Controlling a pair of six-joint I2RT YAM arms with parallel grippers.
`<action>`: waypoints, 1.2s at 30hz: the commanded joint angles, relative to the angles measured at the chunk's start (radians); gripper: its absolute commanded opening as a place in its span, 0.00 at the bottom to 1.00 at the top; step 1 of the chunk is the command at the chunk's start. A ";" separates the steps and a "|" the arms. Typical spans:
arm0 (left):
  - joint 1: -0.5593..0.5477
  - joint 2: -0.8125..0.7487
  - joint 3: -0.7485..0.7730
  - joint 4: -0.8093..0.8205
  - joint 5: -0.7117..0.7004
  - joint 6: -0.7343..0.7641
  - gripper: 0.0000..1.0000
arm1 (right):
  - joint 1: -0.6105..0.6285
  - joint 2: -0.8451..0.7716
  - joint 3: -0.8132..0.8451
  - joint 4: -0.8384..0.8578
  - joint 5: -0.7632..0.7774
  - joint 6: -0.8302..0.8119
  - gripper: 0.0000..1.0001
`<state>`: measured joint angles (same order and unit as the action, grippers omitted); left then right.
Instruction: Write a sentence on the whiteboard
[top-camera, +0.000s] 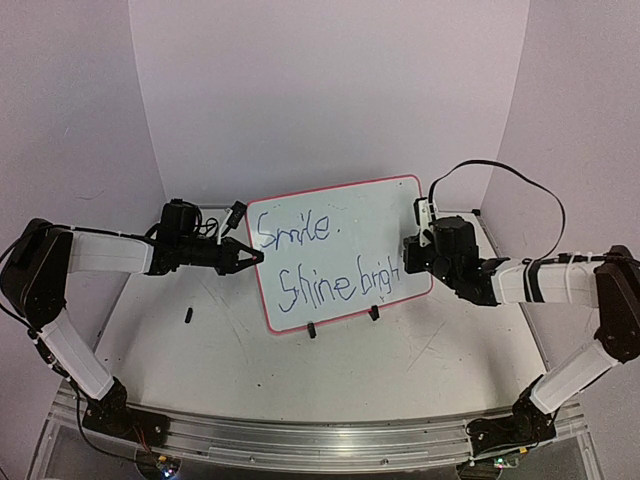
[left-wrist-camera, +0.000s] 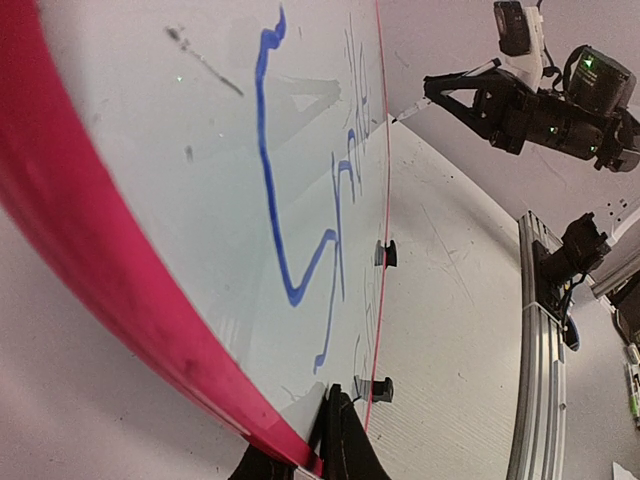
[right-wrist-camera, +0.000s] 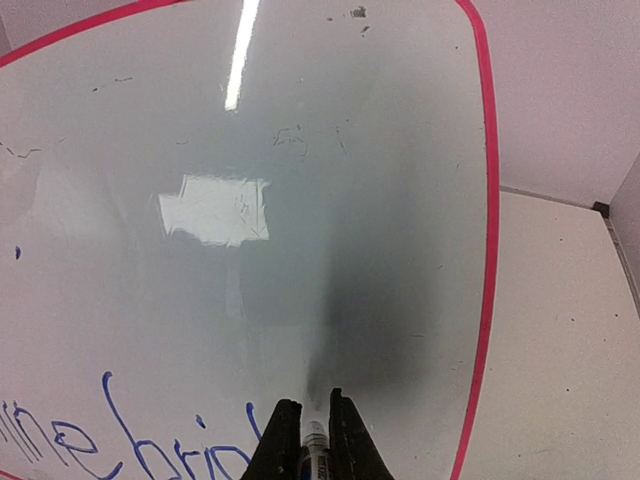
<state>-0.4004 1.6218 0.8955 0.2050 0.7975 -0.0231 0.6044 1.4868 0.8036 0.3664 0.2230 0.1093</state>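
We see the whiteboard (top-camera: 340, 225) upright on its clip feet (top-camera: 374, 313), mid-table (top-camera: 200, 350) | our left gripper (top-camera: 243, 258) pinches its left frame edge | our right gripper (top-camera: 408, 258) clamps a marker (right-wrist-camera: 315, 440), tip just inside the right frame | a wide stretch of table lies between board and our bases, wall behind

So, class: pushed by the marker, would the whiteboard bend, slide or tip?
Probably stiff: the whiteboard stands flat, unsagging. Likely tippy: it stands on two small clip feet. The left gripper clamping its frame probably steadies it.
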 joint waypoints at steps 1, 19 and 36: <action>-0.015 0.049 -0.028 -0.141 -0.251 0.147 0.00 | -0.007 0.025 0.055 0.044 0.011 -0.020 0.00; -0.014 0.049 -0.027 -0.143 -0.255 0.150 0.00 | -0.012 0.072 0.038 0.058 0.006 0.000 0.00; -0.014 0.052 -0.025 -0.144 -0.249 0.147 0.00 | -0.005 0.021 -0.081 0.038 -0.024 0.060 0.00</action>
<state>-0.4030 1.6203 0.8967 0.2001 0.7906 -0.0227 0.5945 1.5249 0.7479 0.4000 0.2081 0.1421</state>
